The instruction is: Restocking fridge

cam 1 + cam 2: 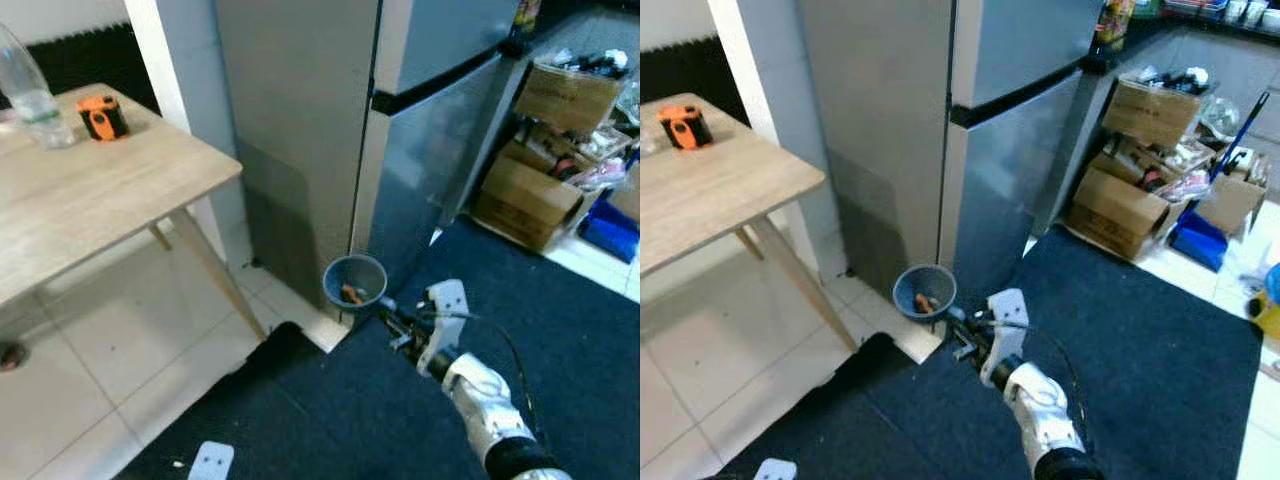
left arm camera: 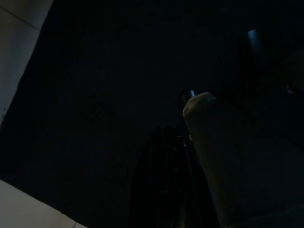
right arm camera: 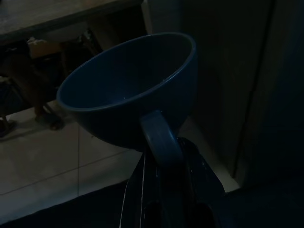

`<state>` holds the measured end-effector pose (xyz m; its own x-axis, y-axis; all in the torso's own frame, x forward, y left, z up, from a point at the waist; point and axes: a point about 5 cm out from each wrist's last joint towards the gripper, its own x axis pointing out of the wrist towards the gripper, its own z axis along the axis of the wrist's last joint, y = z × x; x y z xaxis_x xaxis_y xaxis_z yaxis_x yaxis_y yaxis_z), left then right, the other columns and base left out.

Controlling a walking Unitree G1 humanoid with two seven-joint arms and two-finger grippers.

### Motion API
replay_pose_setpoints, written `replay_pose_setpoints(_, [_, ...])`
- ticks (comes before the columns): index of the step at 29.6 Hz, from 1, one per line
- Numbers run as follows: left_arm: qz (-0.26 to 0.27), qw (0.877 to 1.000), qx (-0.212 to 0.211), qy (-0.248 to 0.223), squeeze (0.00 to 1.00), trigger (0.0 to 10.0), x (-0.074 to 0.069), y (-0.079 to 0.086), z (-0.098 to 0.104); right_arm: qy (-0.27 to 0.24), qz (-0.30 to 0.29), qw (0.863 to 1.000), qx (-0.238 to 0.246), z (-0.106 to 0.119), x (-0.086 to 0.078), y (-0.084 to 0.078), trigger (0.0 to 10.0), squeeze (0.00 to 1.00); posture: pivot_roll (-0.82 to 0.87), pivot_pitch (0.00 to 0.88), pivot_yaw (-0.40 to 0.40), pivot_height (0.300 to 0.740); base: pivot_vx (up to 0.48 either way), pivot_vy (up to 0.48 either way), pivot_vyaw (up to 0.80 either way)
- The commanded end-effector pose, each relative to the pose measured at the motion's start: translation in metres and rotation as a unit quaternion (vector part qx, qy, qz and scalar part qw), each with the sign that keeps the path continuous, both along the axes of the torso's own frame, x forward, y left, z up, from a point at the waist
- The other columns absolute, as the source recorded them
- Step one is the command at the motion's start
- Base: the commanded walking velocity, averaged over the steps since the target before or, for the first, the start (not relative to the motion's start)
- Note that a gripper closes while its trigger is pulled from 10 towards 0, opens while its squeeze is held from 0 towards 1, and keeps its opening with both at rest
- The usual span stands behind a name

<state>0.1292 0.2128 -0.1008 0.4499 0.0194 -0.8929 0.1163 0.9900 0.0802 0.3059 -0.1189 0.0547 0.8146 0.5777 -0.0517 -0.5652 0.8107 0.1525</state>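
A kitchen corner with pale floor tiles (image 1: 90, 370) and a dark blue rug (image 1: 1120, 340) lies before a tall steel fridge (image 1: 420, 140), both of its doors closed. The right gripper (image 1: 385, 310) reaches forward low over the rug's far left edge, its jaws clamped on the handle of a blue mug (image 1: 355, 283); the right wrist view shows the handle pinched between the two black fingers (image 3: 142, 190), the mug carried sideways-out ahead of them, mouth tilted up so that the small orange thing (image 1: 351, 294) inside stays put. That grip by the handle probably keeps the cup level for carrying towards the fridge. The mug hangs just in front of the fridge's near corner, close to the lower door, so there is little room ahead until a door is swung open, and its swing would sweep the spot where the mug now is. To the left stands a wooden worktop (image 1: 100, 190) on slanted legs, bearing an orange tape measure (image 1: 102, 117) and a clear bottle (image 1: 30, 95); its near corner juts towards the fridge, narrowing the tiled gap. To the right, cardboard boxes (image 1: 1130, 200) crowd the wall, but the rug between is open. The left arm is moving in shade; I cannot tell how its jaws stand.
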Motion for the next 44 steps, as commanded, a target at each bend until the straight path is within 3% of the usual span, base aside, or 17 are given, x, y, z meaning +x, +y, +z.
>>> replay_pose_setpoints(1, [0.0,1.0,-0.003,0.027,0.0,10.0,-0.014,-0.001,-0.005,-0.008,0.013,1.0,0.002,0.001,-0.002,0.005,10.0,0.0,-0.04,0.067,-0.019,0.74,0.0,-0.379,0.0])
replay_pose_setpoints(37, [-0.005,1.0,-0.002,0.026,0.0,10.0,-0.012,0.001,-0.004,-0.03,0.039,0.999,0.0,0.008,0.0,0.002,10.0,0.0,-0.05,0.056,-0.015,0.74,0.0,-0.455,0.0])
replay_pose_setpoints(44, [0.004,1.0,-0.006,0.02,0.0,10.0,-0.01,0.0,-0.003,-0.023,0.022,0.999,-0.008,0.007,0.002,-0.005,10.0,0.0,-0.05,0.06,-0.015,0.74,0.0,0.0,0.8])
